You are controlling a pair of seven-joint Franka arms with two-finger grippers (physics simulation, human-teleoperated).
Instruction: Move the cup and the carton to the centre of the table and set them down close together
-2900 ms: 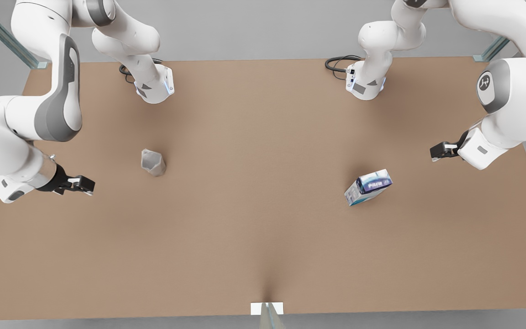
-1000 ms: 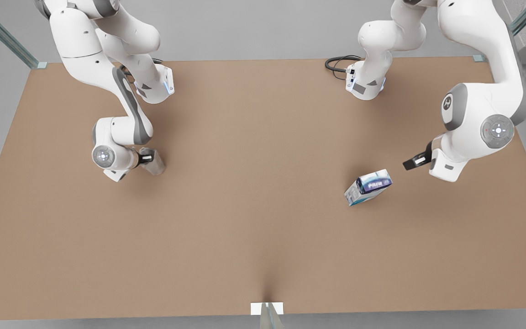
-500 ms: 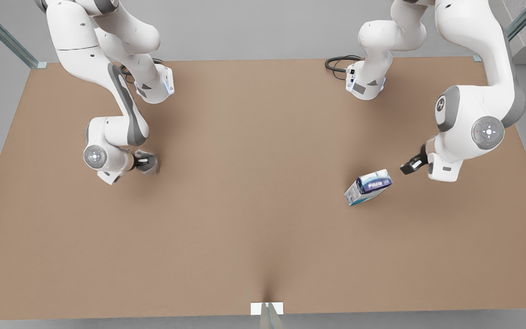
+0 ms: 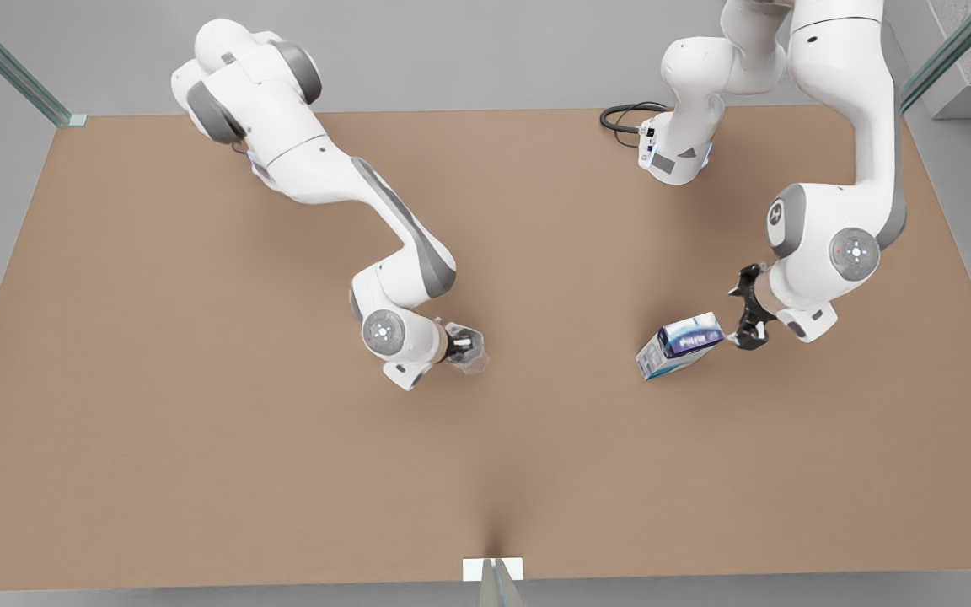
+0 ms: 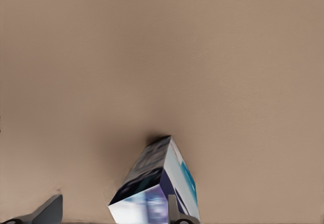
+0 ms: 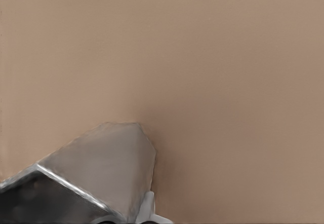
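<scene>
We log the right gripper (image 4: 466,344) clamped on the cup (image 4: 474,357), near the middle of the table (image 4: 199,438), slightly toward the front view's left of centre; in the right wrist view the cup (image 6: 101,176) sits pressed against a fingertip (image 6: 147,209). The left gripper (image 4: 745,319) stands at the carton's (image 4: 681,344) end on the front view's right, fingers spread wide. In the left wrist view the carton (image 5: 157,186) sits ahead of the fingers (image 5: 48,211), not pinched. The carton rests on the table, well apart from the cup.
</scene>
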